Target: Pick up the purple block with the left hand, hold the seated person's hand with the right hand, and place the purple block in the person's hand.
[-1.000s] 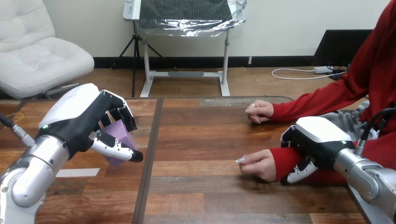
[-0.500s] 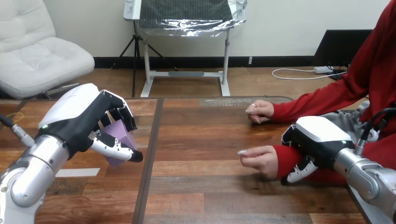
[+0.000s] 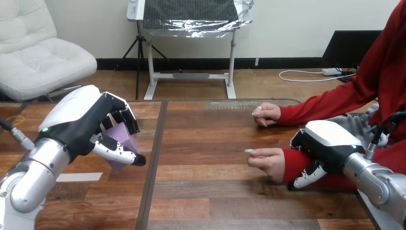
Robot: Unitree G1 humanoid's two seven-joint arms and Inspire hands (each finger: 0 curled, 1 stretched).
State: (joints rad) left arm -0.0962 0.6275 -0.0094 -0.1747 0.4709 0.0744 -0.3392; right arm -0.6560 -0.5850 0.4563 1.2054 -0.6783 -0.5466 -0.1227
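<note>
The robot's left hand [image 3: 84, 122] hung above the left part of the wooden table [image 3: 210, 191], its fingers curled over the purple block [image 3: 123, 138] and its thumb pressed across the block's near side, so the block was pinched clear of the tabletop. A strip of white tape [image 3: 79, 177] lay on the wood just below that hand.

At the right side, the robot's right hand [image 3: 328, 143] was wrapped round the red-sleeved wrist of the person's nearer hand [image 3: 269, 163], fingers over the top of the sleeve and thumb underneath. That nearer hand was loosely closed, one fingertip pointing left toward the block, well apart from it. The person's farther hand [image 3: 266, 114] rested curled on the table behind it.
</note>
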